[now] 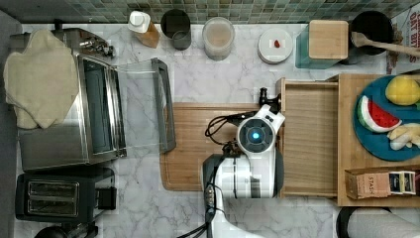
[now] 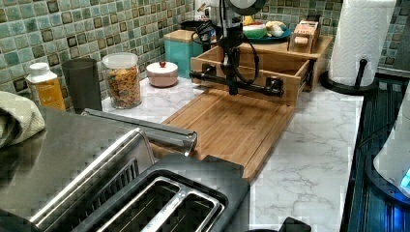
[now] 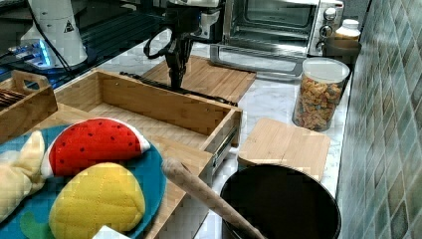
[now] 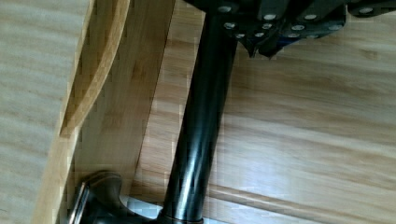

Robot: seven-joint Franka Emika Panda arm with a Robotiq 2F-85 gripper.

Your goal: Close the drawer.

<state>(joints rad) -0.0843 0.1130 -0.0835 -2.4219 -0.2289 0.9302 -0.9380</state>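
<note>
The drawer (image 1: 311, 139) stood pulled fully out over the cutting board (image 1: 198, 144), at the top view's right. The gripper (image 2: 233, 88) sat at the dark handle bar (image 2: 235, 83), closed and resting against its outer side. Push squarely, mid-handle, to avoid racking.

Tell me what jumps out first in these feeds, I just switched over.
The drawer stands pulled out and empty beside the cutting board. The gripper sits at its dark bar handle. The toaster oven's glass door lies open at the top view's left.
</note>
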